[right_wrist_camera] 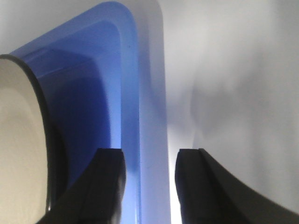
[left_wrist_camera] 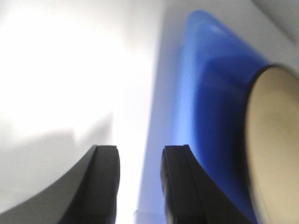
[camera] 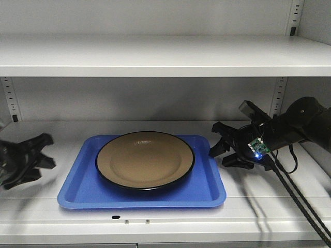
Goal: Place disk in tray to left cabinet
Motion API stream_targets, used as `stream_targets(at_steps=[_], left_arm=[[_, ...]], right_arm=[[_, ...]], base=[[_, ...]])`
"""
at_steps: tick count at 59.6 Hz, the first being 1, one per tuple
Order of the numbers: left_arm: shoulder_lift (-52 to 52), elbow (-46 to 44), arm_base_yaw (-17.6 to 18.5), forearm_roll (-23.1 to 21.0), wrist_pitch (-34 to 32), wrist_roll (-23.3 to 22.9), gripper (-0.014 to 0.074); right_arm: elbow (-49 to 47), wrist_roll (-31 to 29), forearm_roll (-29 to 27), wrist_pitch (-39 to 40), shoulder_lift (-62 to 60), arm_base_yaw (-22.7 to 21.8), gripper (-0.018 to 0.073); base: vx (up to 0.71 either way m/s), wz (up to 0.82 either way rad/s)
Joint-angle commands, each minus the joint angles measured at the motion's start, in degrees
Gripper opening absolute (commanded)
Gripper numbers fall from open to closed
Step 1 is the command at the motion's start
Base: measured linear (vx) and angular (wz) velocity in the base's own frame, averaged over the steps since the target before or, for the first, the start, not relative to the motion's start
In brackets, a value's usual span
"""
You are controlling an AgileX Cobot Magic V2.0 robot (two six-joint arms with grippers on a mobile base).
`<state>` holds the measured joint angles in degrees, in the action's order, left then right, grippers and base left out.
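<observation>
Cabinet shelf [camera: 155, 212]: disk [camera: 145, 159] in tray [camera: 77, 191], between both parted fingers, untouched.

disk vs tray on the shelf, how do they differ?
Shape: the disk is round; the tray is rectangular with rounded corners. Colour: the disk is tan with a thin black rim; the tray is solid blue. Position: the disk sits inside the tray, which rests directly on the cabinet shelf. Both are shallow, lie flat, and neither gripper holds them.

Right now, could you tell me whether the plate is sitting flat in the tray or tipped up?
Flat. The plate rests level inside the blue tray on the cabinet shelf, rim even all round.
</observation>
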<state>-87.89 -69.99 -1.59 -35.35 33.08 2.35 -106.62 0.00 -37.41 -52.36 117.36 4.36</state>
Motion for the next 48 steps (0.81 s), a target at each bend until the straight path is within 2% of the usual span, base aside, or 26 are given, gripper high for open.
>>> stream_targets(at_steps=[1,11,25,39,48], left_arm=[[7.5,3.5,0.0,3.7,-6.6,0.1,0.0331],[16.9,12.9,0.0,10.9,-12.0,0.1,0.0222],[30.4,28.7,0.0,15.4,-22.9,0.1,-0.0007],[43.6,45.3,0.0,23.7,-33.1,-0.7,-0.0007],[51.1,54.3,0.0,34.7,-37.0,-8.0,-0.0006]], right_arm=[[-1.9,-1.0,-2.0,2.1,-4.0,-0.3,0.0351],[-1.9,-1.0,-2.0,2.1,-4.0,-0.3,0.0351],[-1.9,-1.0,-2.0,2.1,-4.0,-0.3,0.0351],[-1.9,-1.0,-2.0,2.0,-4.0,-0.3,0.0351],[-1.9,-1.0,-2.0,2.0,-4.0,-0.3,0.0351]], base=[[0.00,0.00],[0.00,0.00],[0.00,0.00],[0.00,0.00],[0.00,0.00]])
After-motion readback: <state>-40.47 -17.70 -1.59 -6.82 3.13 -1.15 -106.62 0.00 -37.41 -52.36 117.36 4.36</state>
